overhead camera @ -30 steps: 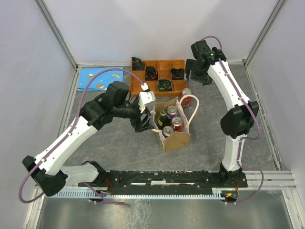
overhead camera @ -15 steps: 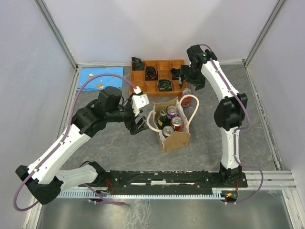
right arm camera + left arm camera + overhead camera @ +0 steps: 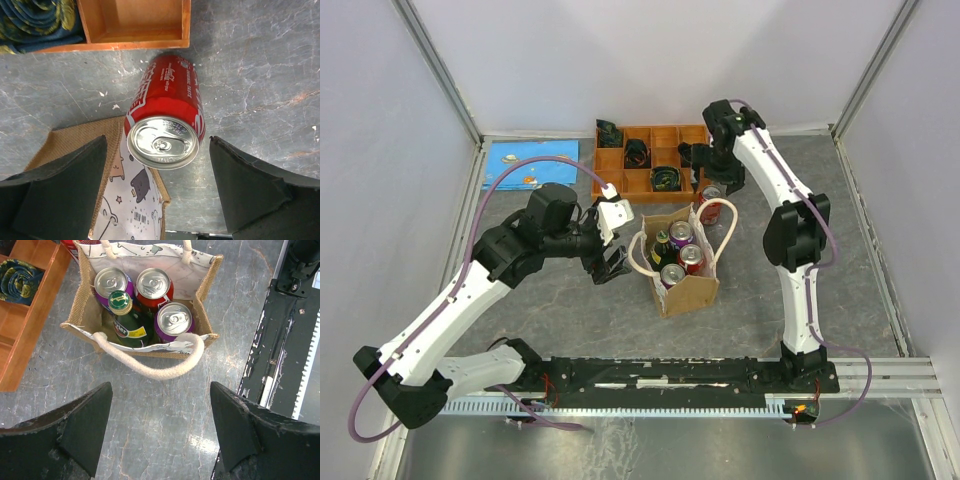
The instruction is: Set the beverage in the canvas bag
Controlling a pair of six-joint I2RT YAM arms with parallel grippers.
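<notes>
The tan canvas bag (image 3: 688, 280) with cream loop handles stands mid-table. It holds two purple cans (image 3: 174, 320), a red can (image 3: 154, 285) and a green bottle (image 3: 123, 317). Another red can (image 3: 710, 194) stands upright on the table just behind the bag, between it and the orange tray. My right gripper (image 3: 712, 176) hangs open right above that red can (image 3: 167, 112), one finger on each side of it and not touching it. My left gripper (image 3: 608, 262) is open and empty just left of the bag (image 3: 82, 295), its fingers (image 3: 85, 425) short of the near handle (image 3: 150, 369).
An orange compartment tray (image 3: 672, 135) with dark rolled items stands behind the bag; its corner shows in the right wrist view (image 3: 135, 22). A blue picture card (image 3: 525, 165) lies at the back left. The black rail (image 3: 670, 375) runs along the near edge.
My left gripper has drawn back leftwards from the bag's side. My right gripper has moved left and down over the red can behind the bag.
</notes>
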